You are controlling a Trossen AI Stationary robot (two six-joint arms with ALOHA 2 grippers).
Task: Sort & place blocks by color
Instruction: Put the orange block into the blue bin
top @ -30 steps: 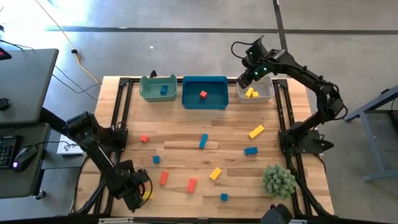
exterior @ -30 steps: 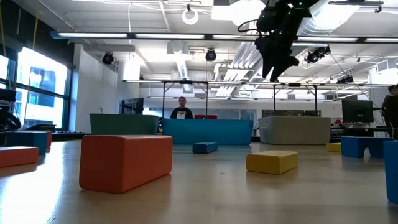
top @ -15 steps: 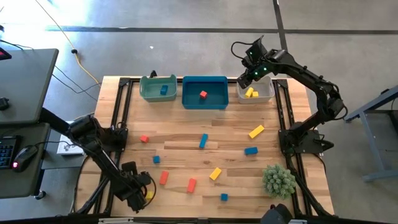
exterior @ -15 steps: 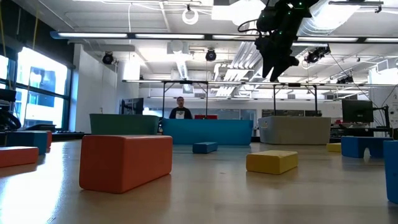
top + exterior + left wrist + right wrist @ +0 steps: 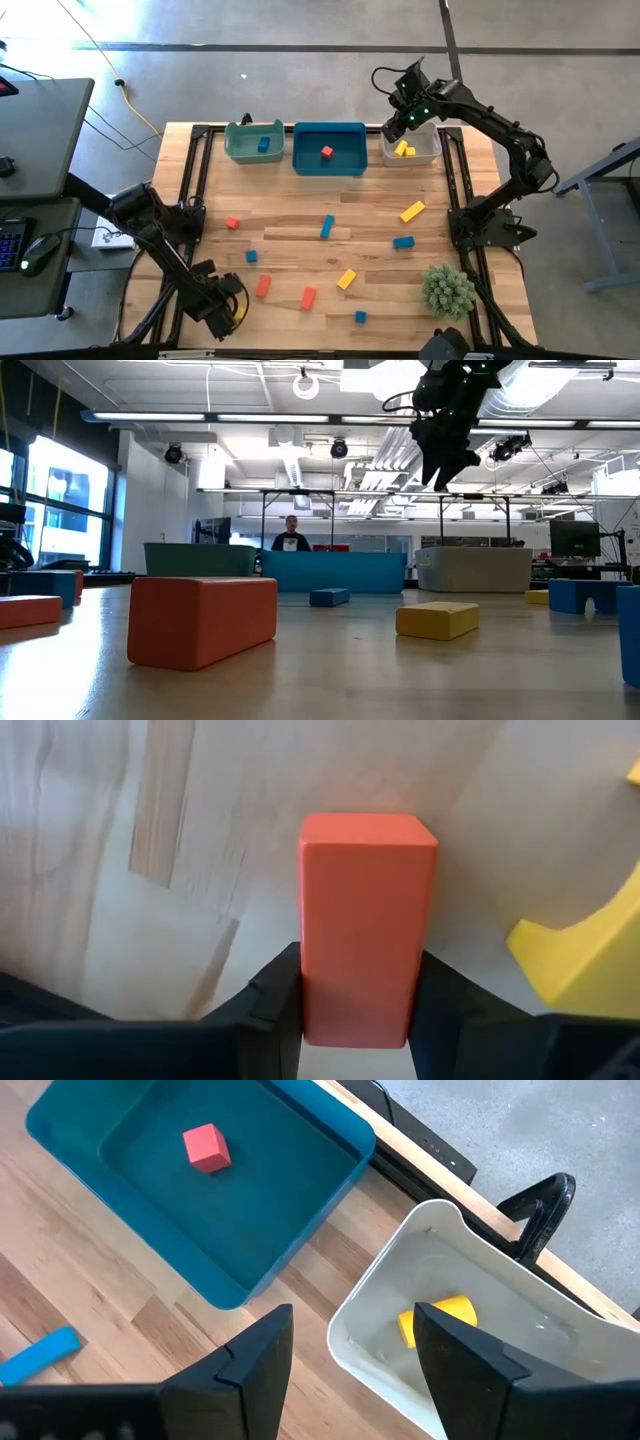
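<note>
High view: left gripper at the worktop's 7 o'clock corner; right gripper at 1 o'clock, over the white bin.
Left wrist view: jaws clamped on a red block.
Right wrist view: jaws apart, nothing between them.

Lying evenly bright under daylight washing the counter in the high view, with glare whitening the concrete floor at the far left. Glowing at the rear of the low view from ceiling strip lights and a tall window. Throwing only short, soft shadows beside the blocks. Blurring softly on the near red block. Filling the left wrist view at close range, slightly soft.
</note>
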